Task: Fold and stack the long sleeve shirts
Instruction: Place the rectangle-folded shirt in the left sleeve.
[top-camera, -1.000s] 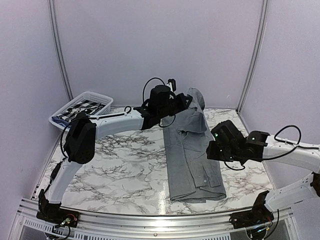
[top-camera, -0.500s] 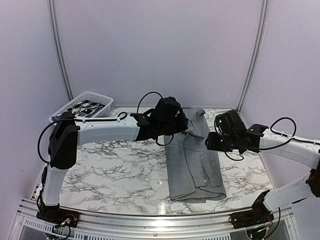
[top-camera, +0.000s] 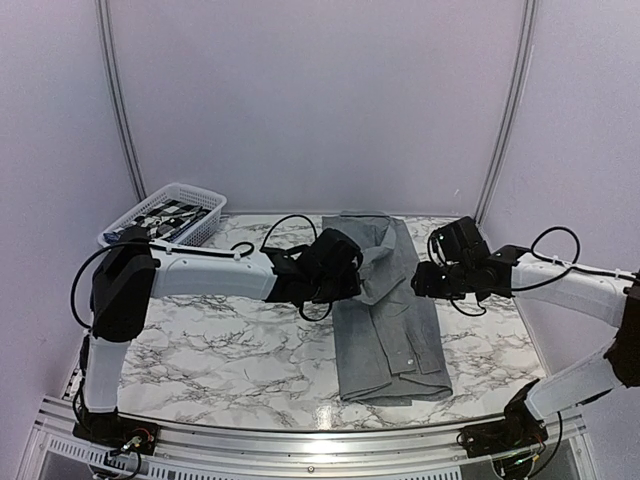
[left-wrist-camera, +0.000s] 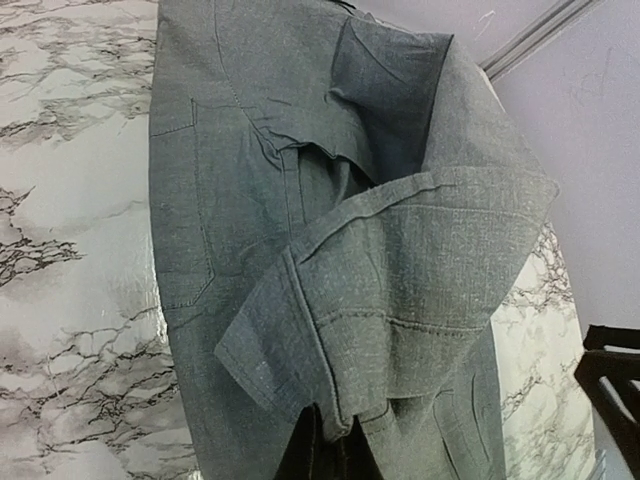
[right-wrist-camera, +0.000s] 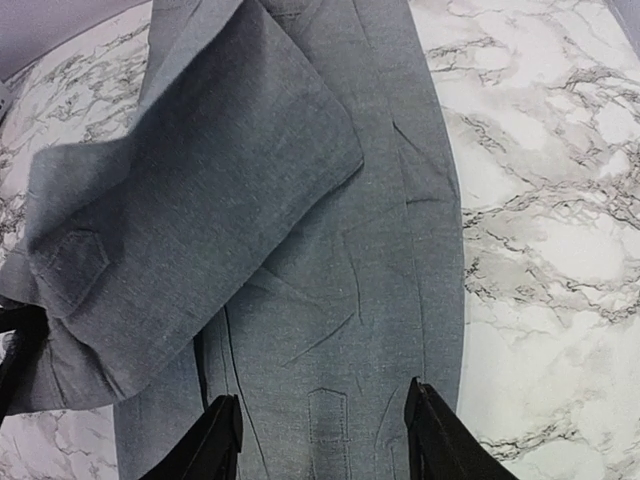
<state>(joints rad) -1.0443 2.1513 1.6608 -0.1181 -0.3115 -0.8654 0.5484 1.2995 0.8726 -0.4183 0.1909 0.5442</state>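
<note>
Left wrist view shows the left gripper (left-wrist-camera: 325, 452) closed on a bunched edge of the grey shirt (left-wrist-camera: 250, 150), with a wide flap of cloth hanging from that pinch and doubling back over the layers beneath. The shirt lies as a long narrow strip on the marble tabletop (top-camera: 230, 340), right of centre, running from the far edge towards the near rail. Its far end is the part that is lifted. The right gripper (right-wrist-camera: 322, 432) is open, with its fingers spread just above the middle of the strip and nothing held between them.

The main risk is a crooked fold. The flap is held at one gathered point instead of along its width, so its free corners sag unevenly and would probably land on a slant rather than square on the strip. The pinch also takes very little fabric, so a quick pull could let it slide out and drop early.

Nothing pins the lower layers. If the left arm draws the flap towards the near end, friction between the layers could drag the whole strip and undo its lengthwise fold.

The two grippers are close together over the same cloth. The flap could catch on the right gripper's open fingers, or the wrists could knock together.

A white basket (top-camera: 190, 195) with patterned cloth inside stands at the far left, well apart from this.
</note>
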